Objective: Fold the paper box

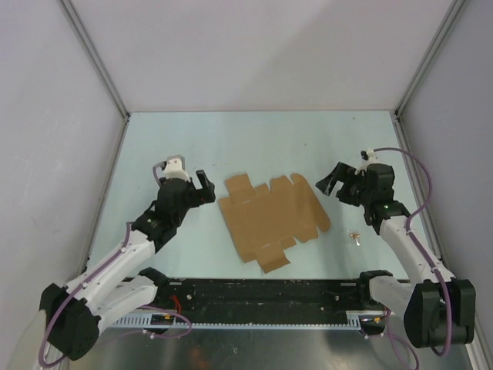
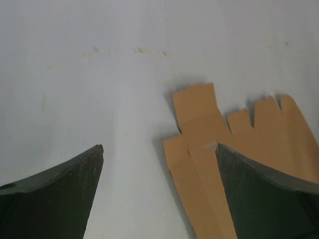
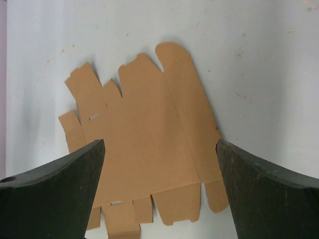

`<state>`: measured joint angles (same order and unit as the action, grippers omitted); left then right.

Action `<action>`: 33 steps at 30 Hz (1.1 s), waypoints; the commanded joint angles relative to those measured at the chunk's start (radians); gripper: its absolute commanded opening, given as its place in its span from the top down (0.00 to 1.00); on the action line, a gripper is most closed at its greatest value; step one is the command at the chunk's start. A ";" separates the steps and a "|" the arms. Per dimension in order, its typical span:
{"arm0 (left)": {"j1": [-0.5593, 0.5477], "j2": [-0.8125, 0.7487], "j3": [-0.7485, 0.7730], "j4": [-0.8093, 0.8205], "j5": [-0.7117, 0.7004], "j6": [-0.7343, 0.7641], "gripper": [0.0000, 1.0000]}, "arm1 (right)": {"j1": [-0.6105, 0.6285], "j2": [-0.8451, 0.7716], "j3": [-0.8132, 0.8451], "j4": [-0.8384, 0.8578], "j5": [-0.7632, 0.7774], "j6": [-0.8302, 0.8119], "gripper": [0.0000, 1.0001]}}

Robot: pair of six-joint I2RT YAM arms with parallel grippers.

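- Lying flat near the middle of the pale table point(image 1: 231, 139), the paper box point(image 1: 271, 220) is just an unfolded brown die-cut sheet. All its tabs and flaps are spread out and it's turned a bit askew.
- The left gripper point(image 1: 205, 187) sits at about 9 o'clock from the sheet, just beside its edge. Its jaws are spread wide with nothing between them.
- The right gripper point(image 1: 331, 179) is at roughly 2 o'clock from the sheet, near the rounded flap. It's also spread wide and holding nothing.
- In the left wrist view the dark fingers point(image 2: 55, 194) mostly frame bare table. The sheet's tabbed corner pokes in around 4 o'clock, partly behind one finger.
- In the right wrist view the sheet fills the gap between the fingers point(image 3: 55, 194). The rounded flap is up at 12 o'clock and small tabs run along 6 o'clock.
- A tiny tan bit point(image 1: 357, 237) lies on the table at about 4 o'clock from the sheet. It's too small to tell what it is.
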<state>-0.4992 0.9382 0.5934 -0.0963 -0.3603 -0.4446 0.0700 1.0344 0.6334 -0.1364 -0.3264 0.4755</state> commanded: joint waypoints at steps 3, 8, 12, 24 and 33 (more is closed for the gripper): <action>-0.025 -0.081 -0.147 -0.040 0.256 -0.290 0.00 | 0.123 -0.014 0.046 -0.075 0.087 -0.049 0.00; -0.104 -0.134 -0.234 -0.037 0.248 -0.442 0.00 | 0.212 0.038 0.046 -0.034 0.119 -0.066 0.09; -0.163 -0.127 -0.279 -0.033 0.233 -0.519 0.01 | 0.264 0.088 0.048 -0.006 0.154 -0.066 0.20; -0.239 0.123 -0.320 0.223 0.262 -0.706 0.20 | 0.298 0.098 0.048 0.011 0.181 -0.052 0.27; -0.259 0.342 -0.264 0.299 0.256 -0.733 0.32 | 0.300 0.041 0.046 0.000 0.185 -0.044 0.28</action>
<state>-0.7460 1.2186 0.3206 0.2138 -0.1062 -1.1450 0.3649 1.1194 0.6376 -0.1596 -0.1623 0.4255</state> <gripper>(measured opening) 0.704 0.719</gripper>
